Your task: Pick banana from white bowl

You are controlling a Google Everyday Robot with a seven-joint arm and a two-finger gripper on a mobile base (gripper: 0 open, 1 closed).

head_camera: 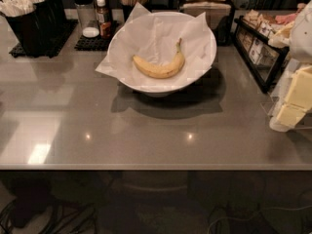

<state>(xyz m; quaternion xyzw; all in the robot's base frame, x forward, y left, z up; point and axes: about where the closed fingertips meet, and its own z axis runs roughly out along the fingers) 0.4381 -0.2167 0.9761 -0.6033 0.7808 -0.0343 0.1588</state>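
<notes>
A curved yellow banana (160, 67) lies in the middle of the white bowl (207, 57), stem pointing up and away from me. The bowl is wide and round, lined with crinkled white paper whose corners poke past the rim. It stands on the grey counter (146, 130), towards the back centre. My gripper (292, 104), white with yellowish parts, is at the right edge of the view. It hangs above the counter, well to the right of the bowl, apart from it and holding nothing.
A black cup of white cutlery (27, 18) stands at the back left. Shakers and a sauce bottle (102, 18) sit on a black mat. A black rack of packets (258, 43) stands at the back right. The counter's front edge (156, 166) runs across the lower view.
</notes>
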